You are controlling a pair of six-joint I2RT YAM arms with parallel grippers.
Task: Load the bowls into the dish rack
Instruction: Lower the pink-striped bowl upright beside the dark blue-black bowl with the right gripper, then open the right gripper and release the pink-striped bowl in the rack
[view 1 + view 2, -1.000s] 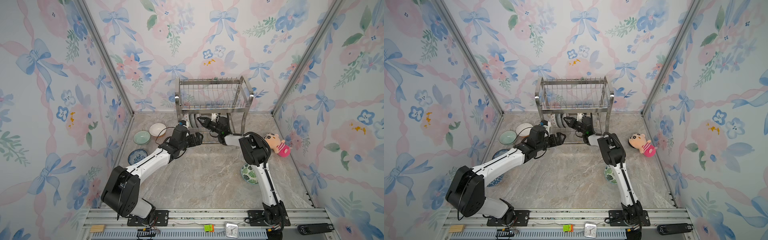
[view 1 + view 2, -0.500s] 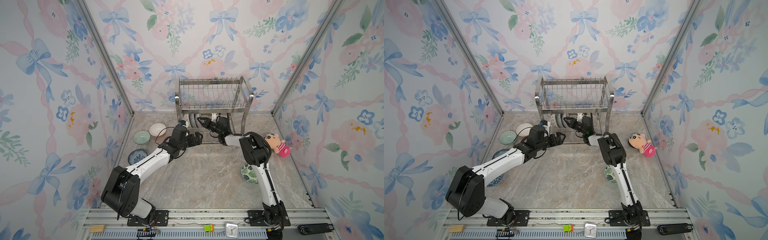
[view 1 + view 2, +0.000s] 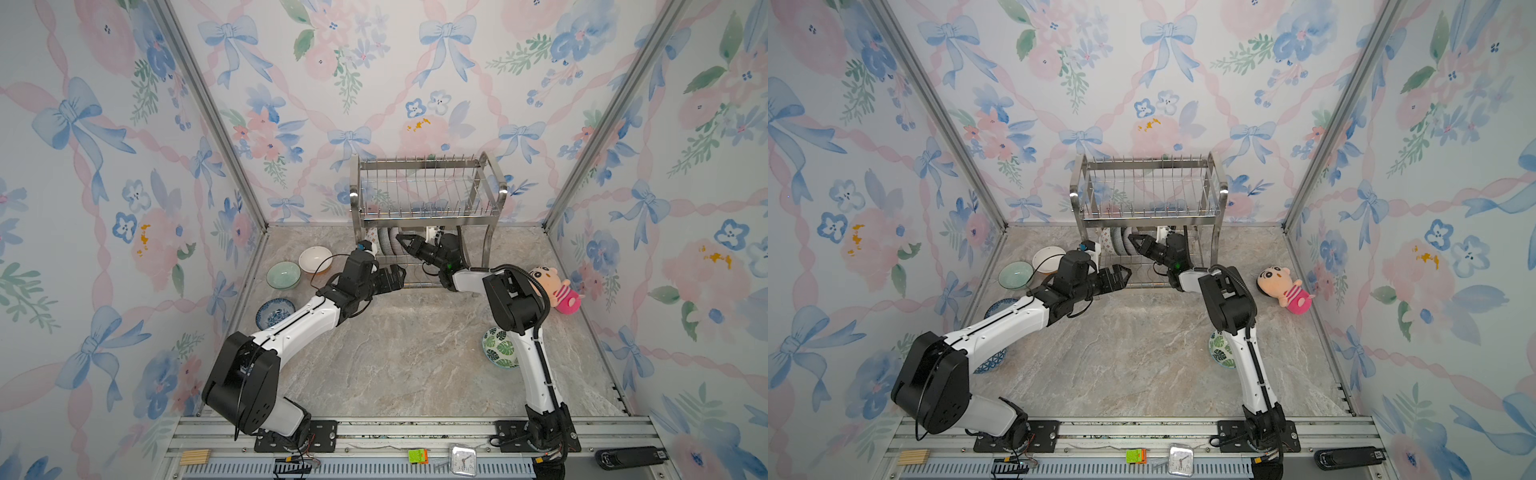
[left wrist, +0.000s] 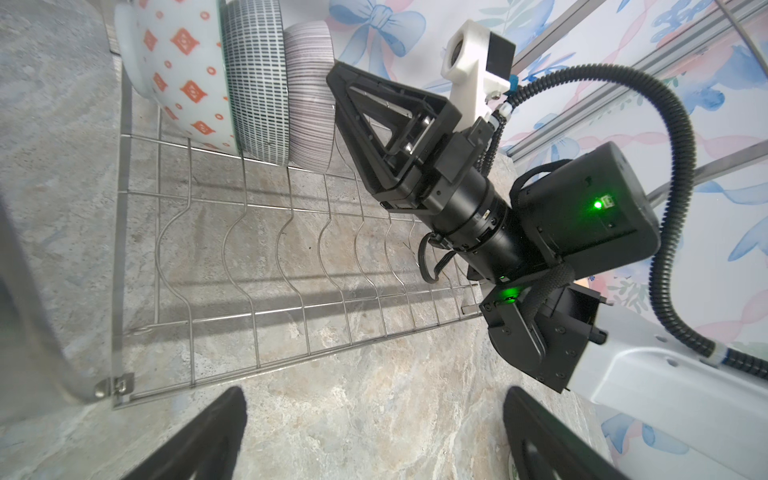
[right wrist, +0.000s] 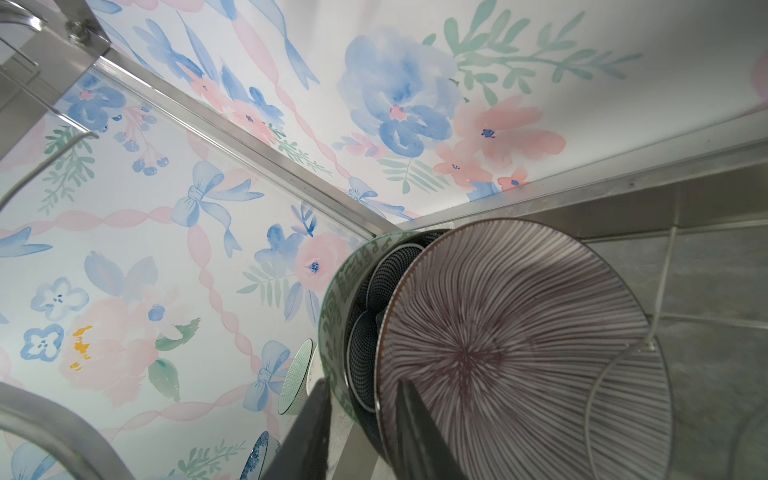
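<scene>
The dish rack [image 3: 428, 208] [image 3: 1150, 203] stands at the back wall. On its lower tier three bowls stand on edge: orange-and-white [image 4: 178, 75], green geometric [image 4: 257, 83] and pink-striped [image 4: 309, 95] [image 5: 519, 353]. My right gripper [image 3: 402, 241] [image 3: 1133, 239] [image 5: 360, 384] reaches under the top tier, its jaws parted astride the striped bowl's rim. In front of the rack my left gripper [image 3: 400, 277] [image 3: 1123, 276] [image 4: 374, 399] hangs wide open and empty. A white bowl [image 3: 315, 258], a pale green bowl [image 3: 283, 275], a blue floral bowl [image 3: 274, 312] and a green leaf bowl [image 3: 498, 347] sit on the table.
A pink plush doll [image 3: 557, 289] lies at the right wall. The rack's tube legs [image 3: 486, 253] flank my right forearm. Another patterned bowl [image 3: 990, 361] shows under my left arm. A small clock [image 3: 462, 459] and a black device [image 3: 629, 456] lie on the front rail.
The right gripper's jaws have parted a little around the striped bowl's rim. Both arms otherwise hold their places.
</scene>
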